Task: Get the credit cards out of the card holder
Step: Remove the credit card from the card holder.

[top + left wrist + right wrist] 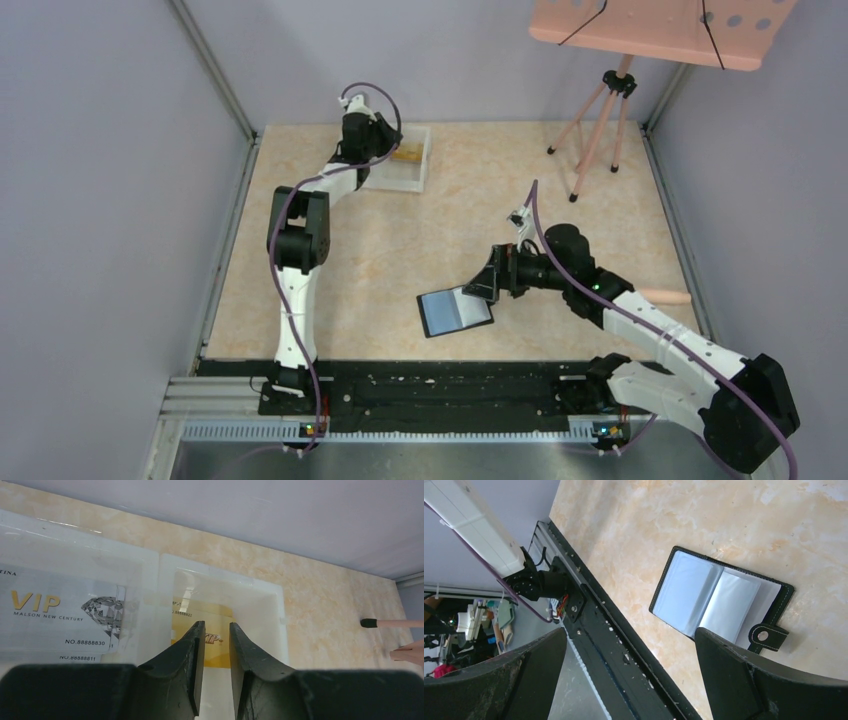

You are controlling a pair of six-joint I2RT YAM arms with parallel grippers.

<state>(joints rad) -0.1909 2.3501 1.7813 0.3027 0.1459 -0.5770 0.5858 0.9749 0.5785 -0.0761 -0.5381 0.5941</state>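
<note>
The card holder (pixel 689 595) lies open like a book on the table (pixel 400 260), in the front middle part, near the black rail. It has a black leather-like border with light stitching, and inside are clear, shiny plastic sleeves which look blue-grey. A short black strap (pixel 766 636) with a round snap sticks out from one short end. In the top view its long axis goes almost left to right, a little tilted, and its right end is towards the right gripper (pixel 629 640). This gripper hangs just beside that end with its dark, matte fingers spread very wide, and nothing is between them.

The left gripper (pixel 216 630) is at the far side of the table over a white tray (pixel 165 580) made of glossy, half-clear plastic with two compartments. Its fingers are parted only by a narrow gap and hold nothing. Under them, in the right compartment, a gold card (pixel 215 615) lies flat with "VIP" and a number that begins "NO.888888". In the left compartment a silver card (pixel 55 615) lies with its long side across the view. It shows a diamond picture, "VIP", "MALSON NEW CENTURY" and "NO.88888830". Under its edge another card shows "NO.88888811".

The table surface looks like beige marble.
</note>
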